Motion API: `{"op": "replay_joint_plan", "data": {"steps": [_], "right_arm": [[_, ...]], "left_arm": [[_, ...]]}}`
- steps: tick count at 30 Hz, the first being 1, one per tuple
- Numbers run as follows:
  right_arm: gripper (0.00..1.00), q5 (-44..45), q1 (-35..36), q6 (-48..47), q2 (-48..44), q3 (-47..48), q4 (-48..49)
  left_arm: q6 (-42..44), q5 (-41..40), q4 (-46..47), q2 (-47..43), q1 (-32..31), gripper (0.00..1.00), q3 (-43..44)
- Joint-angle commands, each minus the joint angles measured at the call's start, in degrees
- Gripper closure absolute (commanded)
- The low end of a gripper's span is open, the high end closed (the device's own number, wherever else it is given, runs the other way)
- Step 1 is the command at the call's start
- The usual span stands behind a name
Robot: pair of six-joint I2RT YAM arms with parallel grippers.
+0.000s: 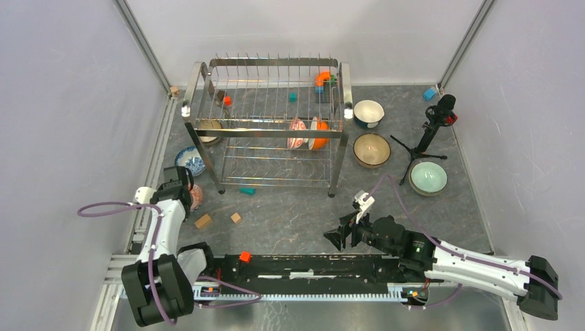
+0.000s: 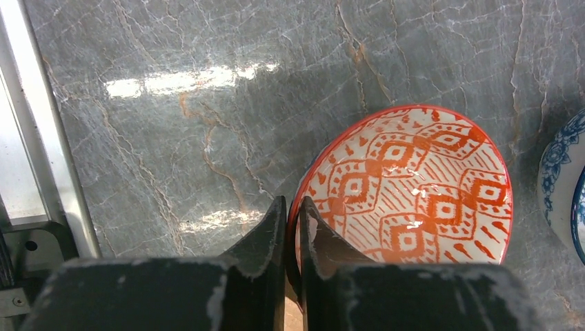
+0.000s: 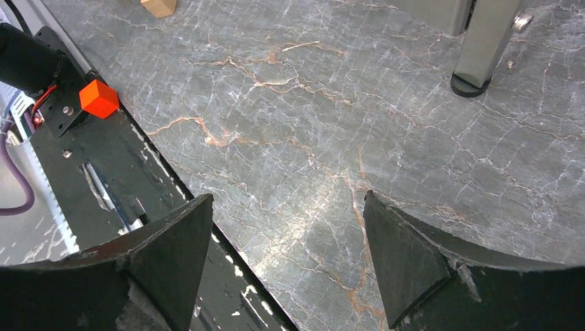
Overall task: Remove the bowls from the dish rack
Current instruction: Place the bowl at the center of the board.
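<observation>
The chrome wire dish rack (image 1: 269,127) stands at the back middle of the table. On its rack wires stand a red-and-white bowl (image 1: 297,132) and an orange bowl (image 1: 319,134); a pale bowl (image 1: 210,129) stands on the table by the left end. My left gripper (image 2: 292,201) is shut on the rim of a red-patterned bowl (image 2: 414,186), which sits low over the marble at the left edge, one finger inside and one outside. A blue-patterned bowl (image 1: 189,160) lies just beyond it. My right gripper (image 3: 288,200) hangs open over bare marble near the front, nothing between its fingers.
Right of the rack sit a white bowl (image 1: 368,112), a brown bowl (image 1: 372,149) and a pale green bowl (image 1: 428,177), around a small black tripod (image 1: 428,134). Small blocks lie about: wooden (image 1: 203,221), teal (image 1: 247,191), a red cube (image 3: 98,98) on the base rail. A rack leg (image 3: 476,69) stands ahead of my right gripper.
</observation>
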Motion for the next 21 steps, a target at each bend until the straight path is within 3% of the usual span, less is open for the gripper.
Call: {"op": "replay_joint_plan", "data": {"steps": [1,6,15,19,21], "right_arm": [[0.15,0.8,0.1,0.2,-1.2,0.3,-0.1],[0.15,1.1,0.1,0.1,-2.0,0.6,-1.1],[0.15,2.3,0.1,-0.5,-3.5,1.2,-3.6],[0.14,3.3,0.1,-1.1,-3.9,1.5,-4.5],[0.14,4.1,0.1,-1.6,-3.7,1.7,-4.8]], "left_arm": [[-1.4,1.0,1.4,-0.1,0.3,0.83,-0.5],[-0.5,1.7,0.7,-2.8,0.3,0.56,0.0],[3.2,2.5,-4.3,-12.0,0.3,0.18,3.7],[9.3,9.7,-4.8,-18.6,0.2,0.01,6.1],[15.1,15.2,-4.9,-21.2,-0.1,0.00,7.6]]}}
